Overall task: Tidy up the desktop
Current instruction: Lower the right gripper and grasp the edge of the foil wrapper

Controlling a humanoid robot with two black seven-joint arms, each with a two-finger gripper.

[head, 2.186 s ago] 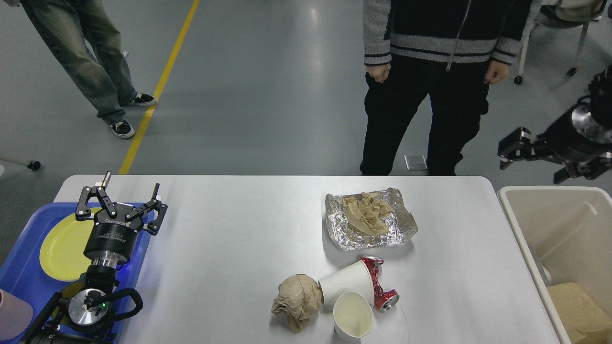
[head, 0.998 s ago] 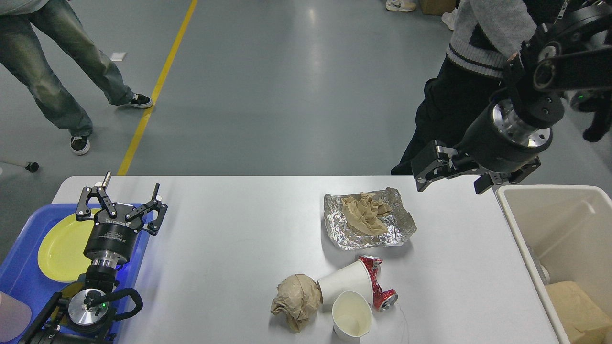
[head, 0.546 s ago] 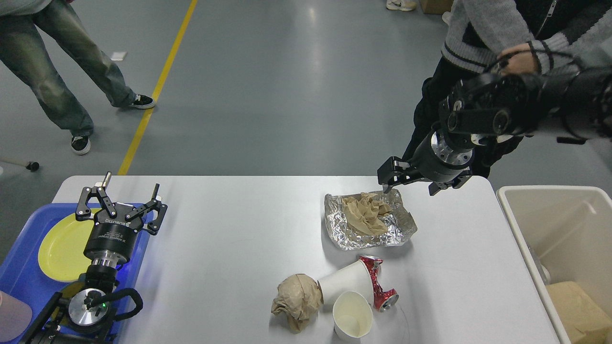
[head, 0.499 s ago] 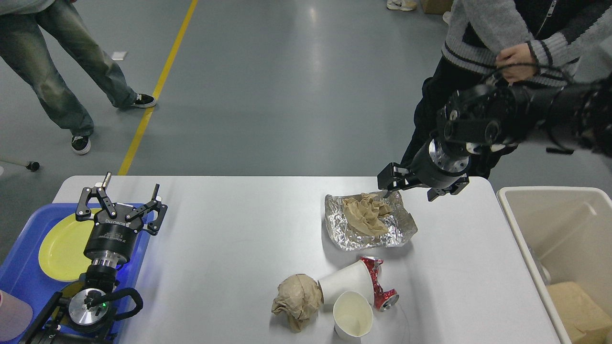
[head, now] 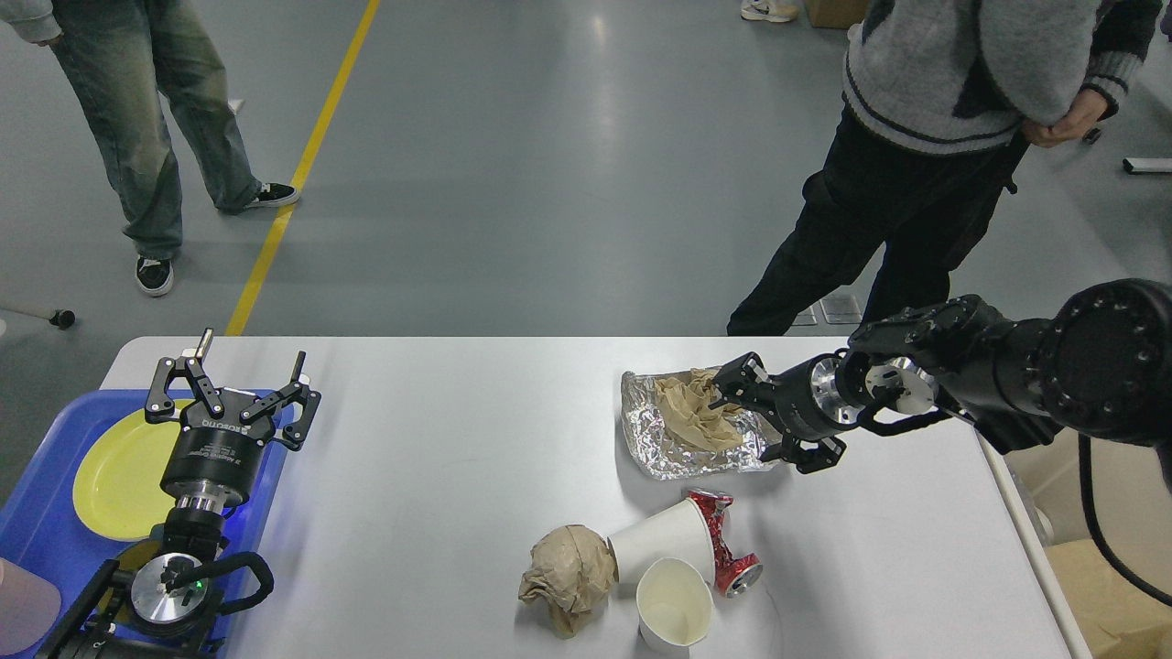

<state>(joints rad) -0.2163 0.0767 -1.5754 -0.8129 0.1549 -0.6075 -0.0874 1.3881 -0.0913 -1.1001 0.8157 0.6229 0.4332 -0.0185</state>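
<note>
The white desktop point(head: 439, 476) holds a foil tray point(head: 659, 448) with crumpled brown paper point(head: 696, 412) in it. Nearer me lie a brown paper ball point(head: 568, 575), a tipped paper cup point(head: 661, 542), an upright paper cup point(head: 675, 606) and a crushed red can point(head: 725, 545). My right gripper point(head: 769, 418) is low at the foil tray's right edge, open, one finger by the far corner and one by the near corner. Over the blue tray my left gripper point(head: 231, 389) stands open and empty.
The blue tray point(head: 46, 531) at the left edge carries a yellow plate point(head: 114, 471). A cream bin point(head: 1030, 540) stands at the right, partly hidden behind my right arm. One person point(head: 916, 183) stands close behind the table's far right; another point(head: 156, 137) at far left.
My right arm swung from above the bin leftward and down to the foil tray's right edge. The left arm stayed still. The person behind the table shifted right.
</note>
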